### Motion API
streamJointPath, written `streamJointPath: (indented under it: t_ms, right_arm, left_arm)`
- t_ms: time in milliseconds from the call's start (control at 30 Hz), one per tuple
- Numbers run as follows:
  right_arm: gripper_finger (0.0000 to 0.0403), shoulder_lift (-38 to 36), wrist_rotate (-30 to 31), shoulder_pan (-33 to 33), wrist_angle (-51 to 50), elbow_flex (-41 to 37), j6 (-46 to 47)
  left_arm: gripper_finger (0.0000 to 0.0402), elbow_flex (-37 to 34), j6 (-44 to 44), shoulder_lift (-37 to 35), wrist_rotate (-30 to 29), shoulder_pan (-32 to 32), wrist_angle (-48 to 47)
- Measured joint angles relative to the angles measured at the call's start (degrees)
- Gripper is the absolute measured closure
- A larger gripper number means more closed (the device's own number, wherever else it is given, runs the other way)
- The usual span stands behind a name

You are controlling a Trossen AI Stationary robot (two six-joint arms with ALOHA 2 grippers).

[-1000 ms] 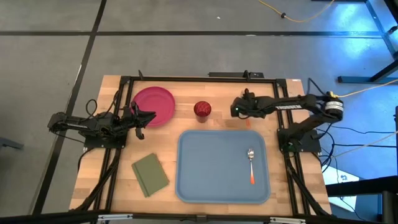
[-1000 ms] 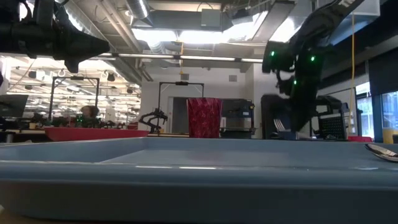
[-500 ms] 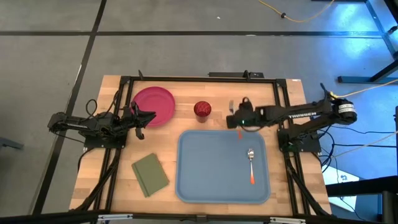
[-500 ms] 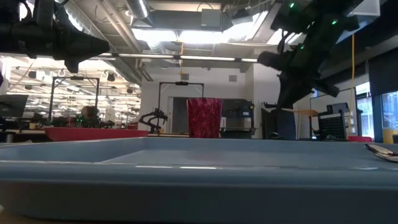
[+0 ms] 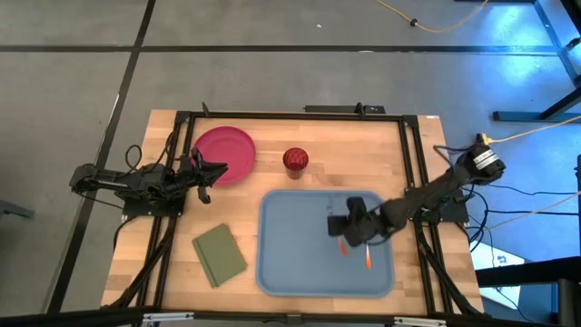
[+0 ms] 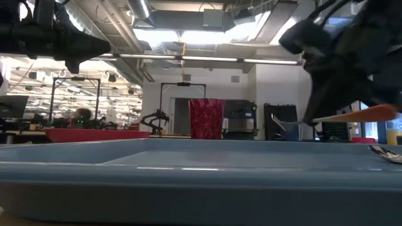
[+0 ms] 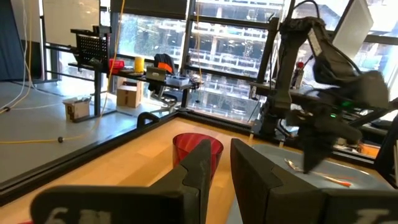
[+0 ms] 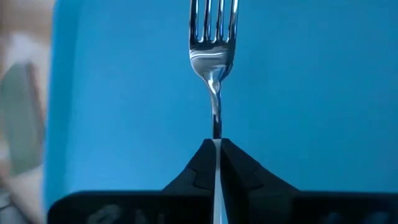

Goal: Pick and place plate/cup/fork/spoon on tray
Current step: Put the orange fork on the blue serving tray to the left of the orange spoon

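My right gripper [image 5: 343,232] hangs over the middle right of the light-blue tray [image 5: 290,245], shut on the fork [image 6: 295,123]. The fork's tined head [image 8: 213,25] sticks out ahead of the fingers and its orange handle end [image 6: 370,113] trails behind. The spoon [image 5: 368,259] lies in the tray, its bowl hidden under my right gripper in the high view. The pink plate [image 5: 224,153] and the dark-red cup [image 5: 295,160] stand on the table beyond the tray. My left gripper [image 5: 218,170] waits beside the plate, a narrow gap between its fingers. My right gripper pinches the fork's silver stem [image 8: 216,127] just behind the head, between its two fingertips [image 8: 199,158]. The fingers slant down at it from above. The fork hangs nearly level, tines a little lower than the orange end, clear above the tray floor.
An olive-green square [image 5: 220,253] lies on the table left of the tray. The tray's left half is bare. Black frame rails run along the table's left, right and far edges.
My right gripper has swung from the table's far side, right of the cup, toward the near edge and now hangs over the tray. Its wrist has rolled on the way. The fork has travelled with it, clear of the table throughout.
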Motion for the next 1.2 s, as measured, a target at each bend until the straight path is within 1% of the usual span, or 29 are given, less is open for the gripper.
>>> streamJointPath:
  t_ms: [67, 133, 200, 267, 367, 467, 567, 767, 900, 1033, 1200]
  right_arm:
    - [0.0392, 1.43, -0.03, 2.49, 1.02, 0.76, 3.38]
    - [0.0394, 2.86, -0.09, 4.32, -1.80, 2.96, 6.09]
    - [0.0397, 3.90, -0.24, 5.56, -8.25, 6.58, 8.53]
    - [0.0397, 4.90, -0.77, 6.40, -16.88, 11.02, 11.51]
    - [0.0397, 7.25, -3.62, 7.12, -28.73, 17.42, 16.04]
    - [0.0397, 10.42, -7.48, 7.53, -34.80, 22.21, 18.60]
    - [0.0397, 14.06, -8.99, 8.07, -36.58, 24.23, 19.75]
    - [0.0396, 18.45, -11.18, 9.37, -37.41, 24.42, 25.72]
    - [0.0393, 19.58, -11.96, 10.39, -38.82, 24.43, 28.08]
    - [0.0392, 20.39, -12.90, 10.44, -40.79, 24.40, 28.17]
    - [0.0392, 20.58, -13.22, 10.42, -39.56, 22.62, 28.17]
  left_arm:
    - [0.0347, 0.00, 0.00, 0.00, 0.00, 0.00, 0.00]
    - [0.0347, 0.00, 0.00, 0.00, 0.00, 0.00, 0.00]
    - [0.0347, 0.01, 0.00, 0.00, 0.00, 0.00, 0.00]
    - [0.0347, 0.00, -0.01, 0.00, 0.00, 0.00, 0.00]
    - [0.0347, 0.00, -0.04, 0.00, 0.00, 0.00, 0.00]
    - [0.0347, 0.02, -0.11, 0.00, 0.00, 0.00, 0.00]
    - [0.0346, 0.00, -0.10, 0.00, 0.00, 0.00, 0.00]
    - [0.0346, 0.00, -0.04, 0.00, 0.00, 0.00, 0.00]
    - [0.0347, 0.01, -0.04, 0.02, -0.01, 0.00, -0.01]
    - [0.0347, 0.00, -0.09, 0.00, 0.00, 0.00, 0.00]
    - [0.0347, 0.00, -0.13, 0.00, 0.00, 0.00, 0.00]
